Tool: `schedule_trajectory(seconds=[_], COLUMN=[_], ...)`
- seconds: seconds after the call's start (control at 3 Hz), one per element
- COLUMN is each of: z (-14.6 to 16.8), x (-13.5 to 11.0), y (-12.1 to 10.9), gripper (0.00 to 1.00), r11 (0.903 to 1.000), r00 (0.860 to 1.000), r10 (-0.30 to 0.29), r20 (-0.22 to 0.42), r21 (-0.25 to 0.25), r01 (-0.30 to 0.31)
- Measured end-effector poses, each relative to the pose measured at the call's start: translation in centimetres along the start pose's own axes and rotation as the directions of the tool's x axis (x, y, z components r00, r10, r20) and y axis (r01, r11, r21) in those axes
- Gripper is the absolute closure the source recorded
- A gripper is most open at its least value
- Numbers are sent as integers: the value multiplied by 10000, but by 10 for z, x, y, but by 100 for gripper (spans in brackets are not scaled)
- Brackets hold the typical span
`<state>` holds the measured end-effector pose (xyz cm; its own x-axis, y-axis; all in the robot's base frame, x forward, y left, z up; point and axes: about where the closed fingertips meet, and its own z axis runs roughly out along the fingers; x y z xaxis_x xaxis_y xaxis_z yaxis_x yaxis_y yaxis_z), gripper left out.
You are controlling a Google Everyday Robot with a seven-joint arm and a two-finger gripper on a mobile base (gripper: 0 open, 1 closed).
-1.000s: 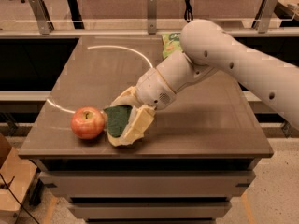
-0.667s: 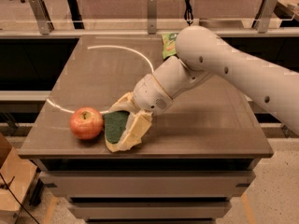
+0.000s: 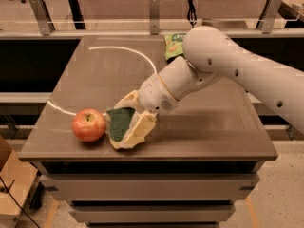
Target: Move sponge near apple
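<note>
A red apple (image 3: 89, 125) with a yellow blush sits near the table's front left edge. The sponge (image 3: 118, 122), dark green side showing, is between the pale fingers (image 3: 137, 129) of my gripper (image 3: 124, 124), just right of the apple and low over the tabletop. The gripper is opening around the sponge. Whether the sponge touches the apple or the table, I cannot tell. My white arm reaches in from the right.
A light-green snack bag (image 3: 173, 45) lies at the table's back, partly behind my arm. A white curved line (image 3: 128, 52) runs across the brown tabletop (image 3: 213, 122). Metal rails stand behind the table. A cardboard box (image 3: 9, 184) sits on the floor at left.
My gripper has barely moved and is opening around the sponge. The apple has not moved.
</note>
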<state>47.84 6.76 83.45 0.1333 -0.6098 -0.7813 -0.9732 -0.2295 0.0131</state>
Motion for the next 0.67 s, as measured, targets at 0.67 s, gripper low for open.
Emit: schedule_trajectory(seconds=[0.67], z=[-10], x=[-3], y=[-8], gripper=[0], r11=[9981], r00=[9999], r10=[-169], r20=[12], r21=[600], r01=[168])
